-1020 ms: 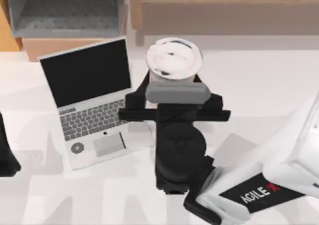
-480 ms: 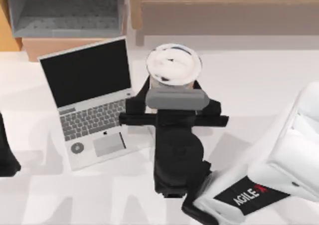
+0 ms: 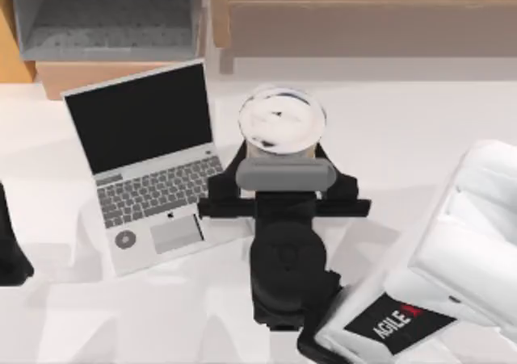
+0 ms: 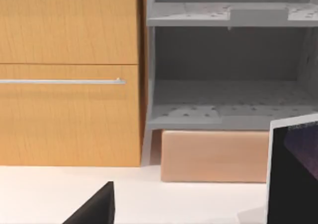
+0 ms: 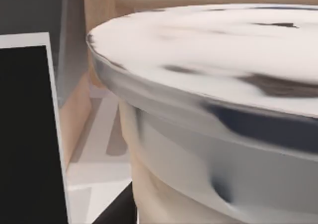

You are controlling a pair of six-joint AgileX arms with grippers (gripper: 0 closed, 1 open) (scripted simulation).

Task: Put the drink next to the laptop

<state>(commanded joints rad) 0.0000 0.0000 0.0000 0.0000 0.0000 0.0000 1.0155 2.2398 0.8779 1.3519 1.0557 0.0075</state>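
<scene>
- Since a second ago, we have carried the drink (image 3: pixel 282 120) a little toward the near edge of the table and seemingly lower, its white lid now level with the middle of the laptop's screen; our right arm's white housing has swung further out to the right.
- We have the drink upright, just right of the laptop (image 3: pixel 153 164), apart from it; whether its base touches the table (image 3: pixel 420 130) we cannot tell, since the lid and gripper hide it.
- Our right gripper (image 3: pixel 284 150) reaches in from the near side with its fingers on either side of the cup, which we judge it is holding below the lid; the right wrist view is pressed against the lid rim and beige cup wall (image 5: pixel 208 134), with the laptop's screen edge (image 5: pixel 27 129) beside it.
- To finish well, we should lower straight down, keep the cup vertical, and part the fingers only once the base is seated; then back away toward the near side, not sideways, so neither finger clips the laptop.
- Our left gripper (image 4: pixel 94 206) sits parked at the table's left edge, facing a wooden cabinet (image 4: pixel 69 75) and grey shelf (image 4: pixel 228 70); we cannot tell how its fingers stand.
- Count: one drink, one laptop, two arms.
</scene>
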